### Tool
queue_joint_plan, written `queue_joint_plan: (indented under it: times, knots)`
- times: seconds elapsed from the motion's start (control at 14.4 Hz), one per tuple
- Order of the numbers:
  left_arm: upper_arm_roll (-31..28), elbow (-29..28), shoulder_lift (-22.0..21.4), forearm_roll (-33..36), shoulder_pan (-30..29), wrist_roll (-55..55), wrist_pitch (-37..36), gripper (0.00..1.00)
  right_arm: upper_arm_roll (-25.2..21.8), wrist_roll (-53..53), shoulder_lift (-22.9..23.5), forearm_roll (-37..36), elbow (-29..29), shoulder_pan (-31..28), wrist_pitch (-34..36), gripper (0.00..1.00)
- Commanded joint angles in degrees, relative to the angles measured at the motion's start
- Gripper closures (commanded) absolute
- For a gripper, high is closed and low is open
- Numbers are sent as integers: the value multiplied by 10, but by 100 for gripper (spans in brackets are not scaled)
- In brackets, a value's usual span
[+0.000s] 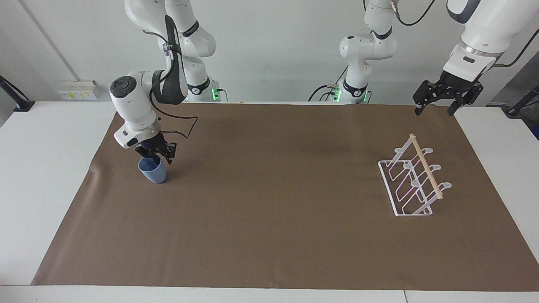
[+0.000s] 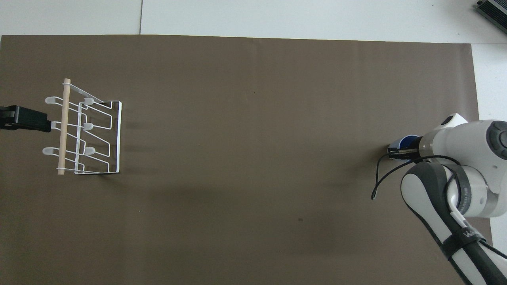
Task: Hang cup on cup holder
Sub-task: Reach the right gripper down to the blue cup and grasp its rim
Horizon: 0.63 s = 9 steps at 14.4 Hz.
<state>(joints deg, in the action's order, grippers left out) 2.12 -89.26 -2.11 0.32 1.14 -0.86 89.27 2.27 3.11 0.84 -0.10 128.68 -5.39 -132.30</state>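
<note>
The light-blue cup (image 1: 154,173) stands upright on the brown mat toward the right arm's end of the table. My right gripper (image 1: 155,157) is down at the cup's rim, with its fingers drawn together on the rim wall. In the overhead view the right gripper (image 2: 397,152) covers most of the cup (image 2: 408,139). The white wire cup holder (image 1: 428,170) with its wooden dowel stands toward the left arm's end and holds nothing; it also shows in the overhead view (image 2: 64,114). My left gripper (image 1: 433,111) waits open in the air beside the cup holder, and shows in the overhead view (image 2: 25,118).
The brown mat (image 1: 269,210) covers most of the white table (image 1: 46,168). A black cable loops from the right wrist above the mat next to the cup. A wide stretch of bare mat lies between the cup and the cup holder.
</note>
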Motion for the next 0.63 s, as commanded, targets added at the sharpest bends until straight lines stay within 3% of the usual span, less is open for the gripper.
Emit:
queue_joint_plan:
  times: [0.0,0.56]
  knots:
    - [3,-20,-16,-1,-6,-1,6,0,2,16,-4,17,10,0,-13,100]
    - [5,-19,-16,-1,2,-1,-10,0,4,44,1,40,2,-1,-11,100]
